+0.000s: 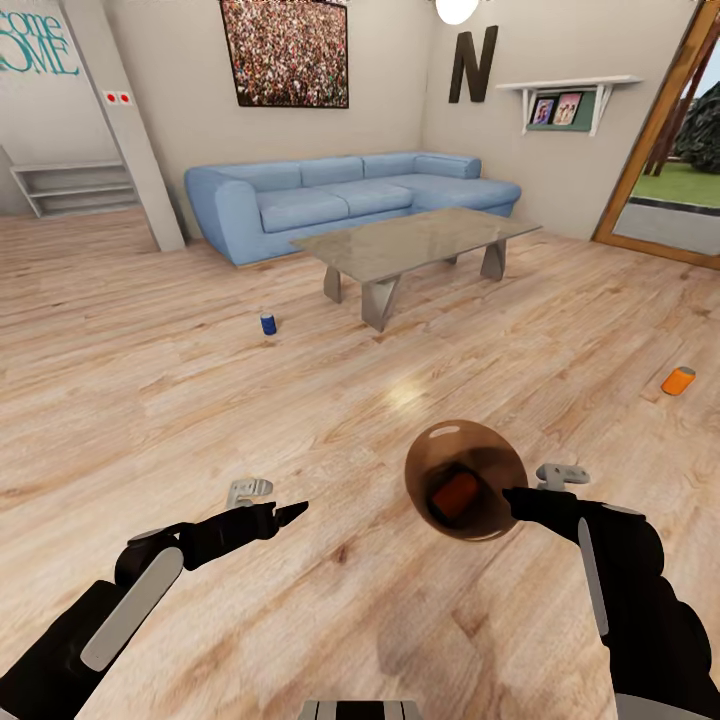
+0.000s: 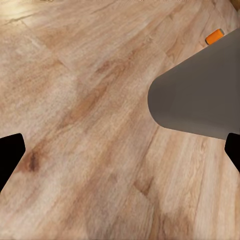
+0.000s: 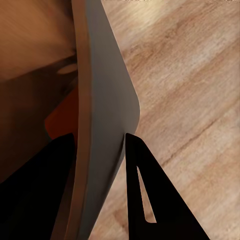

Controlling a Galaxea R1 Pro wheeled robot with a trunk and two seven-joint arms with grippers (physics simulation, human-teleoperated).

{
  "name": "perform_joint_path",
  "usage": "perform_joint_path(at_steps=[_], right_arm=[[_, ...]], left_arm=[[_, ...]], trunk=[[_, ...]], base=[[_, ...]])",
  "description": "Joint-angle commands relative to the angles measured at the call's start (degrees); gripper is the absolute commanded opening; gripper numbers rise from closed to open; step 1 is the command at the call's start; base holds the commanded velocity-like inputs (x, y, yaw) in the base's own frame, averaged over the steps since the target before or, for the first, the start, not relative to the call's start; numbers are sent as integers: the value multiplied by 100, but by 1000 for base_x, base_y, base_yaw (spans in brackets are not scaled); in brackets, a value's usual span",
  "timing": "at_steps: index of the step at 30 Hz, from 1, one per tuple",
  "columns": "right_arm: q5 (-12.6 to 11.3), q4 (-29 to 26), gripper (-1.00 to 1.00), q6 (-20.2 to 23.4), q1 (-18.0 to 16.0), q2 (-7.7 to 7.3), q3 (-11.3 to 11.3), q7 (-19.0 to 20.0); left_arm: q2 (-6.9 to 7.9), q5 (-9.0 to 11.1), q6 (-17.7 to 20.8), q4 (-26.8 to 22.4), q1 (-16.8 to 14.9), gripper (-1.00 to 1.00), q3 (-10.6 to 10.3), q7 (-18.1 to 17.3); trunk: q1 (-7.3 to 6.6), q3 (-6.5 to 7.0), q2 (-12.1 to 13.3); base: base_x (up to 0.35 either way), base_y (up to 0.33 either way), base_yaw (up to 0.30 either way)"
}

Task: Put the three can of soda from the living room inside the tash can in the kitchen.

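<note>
**Bin held at rim, one can inside, two cans on floor**

Right gripper [image 1: 512,497]: black fingers [image 3: 150,200] clamped on the rim of the small round tapered bin, grey outside, glossy brown-copper inside [image 1: 466,480]. In the right wrist view one finger sits inside the wall, the other outside, with the grey wall [image 3: 107,110] pinched between them. Bin is off the pale wood plank floor [image 1: 200,400], mouth tilted toward the head camera.

Orange soda can with its end showing [image 1: 455,495] lies inside the bin, just beside the right fingers.

Left gripper [image 1: 290,513]: holds nothing; fingers spread wide apart in the left wrist view, over bare floor. Grey outside of the bin [image 2: 200,97] lies between and beyond them, not touching.

Second orange can [image 1: 678,381] lies on its side on the floor, well off to the right. Dark blue can [image 1: 268,323] stands upright on the floor, near the grey low counter [image 1: 420,240] and in front of the blue corner sofa [image 1: 340,195]. Both cans are well apart from either gripper.
</note>
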Motion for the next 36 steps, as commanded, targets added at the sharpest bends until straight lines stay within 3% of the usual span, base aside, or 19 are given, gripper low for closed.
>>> perform_joint_path(at_steps=[1,10,36], right_arm=[[-110,-3,-100,17,-2,0,3,9],[-110,-3,-100,22,-2,0,3,9],[-110,-3,-100,25,-2,9,12,18]], left_arm=[[0,0,0,0,0,100,0,0],[2,-7,0,0,0,100,0,0],[-6,-11,10,0,0,100,0,9]], trunk=[[0,9,0],[0,73,0],[0,77,0]], base=[[0,0,0],[0,0,0],[13,0,0]])
